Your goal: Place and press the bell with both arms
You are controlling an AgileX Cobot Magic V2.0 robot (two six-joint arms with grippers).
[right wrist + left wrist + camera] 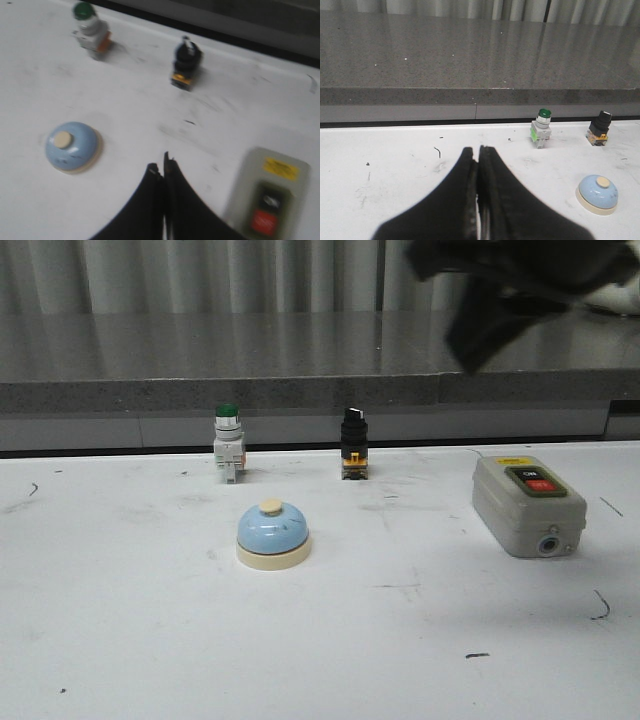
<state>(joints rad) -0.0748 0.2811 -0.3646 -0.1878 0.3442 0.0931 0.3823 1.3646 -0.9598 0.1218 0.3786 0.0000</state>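
The bell [272, 536] stands upright on the white worktop [120, 640], a little left of centre in the front view, its cream button on top and nothing touching it. That free, central spot looks chosen so either arm can come down on the button from above. Behind it, toward the back edge, a green-capped push button [228, 444] stands to the left and a black selector switch [353, 443] to the right, both well apart from the bell; a grey switch box [528, 504] with a red and a black button lies at the right of the frame. The right arm [520, 285] shows as a dark blurred mass in the upper right corner of the front view, high above the worktop. In the right wrist view the right end effector [164, 172] has its fingers pressed together and carries nothing, with the bell at the left of that frame and the switch box at lower right. The left end effector [478, 156] is likewise closed and empty in the left wrist view, hanging over bare worktop with the bell at lower right. Closed fingers would suit pressing, as they make one blunt tip. The worktop is matte white with scattered dark scuffs and pen-like marks; behind it runs a grey speckled ledge, then pale corrugated wall panels.
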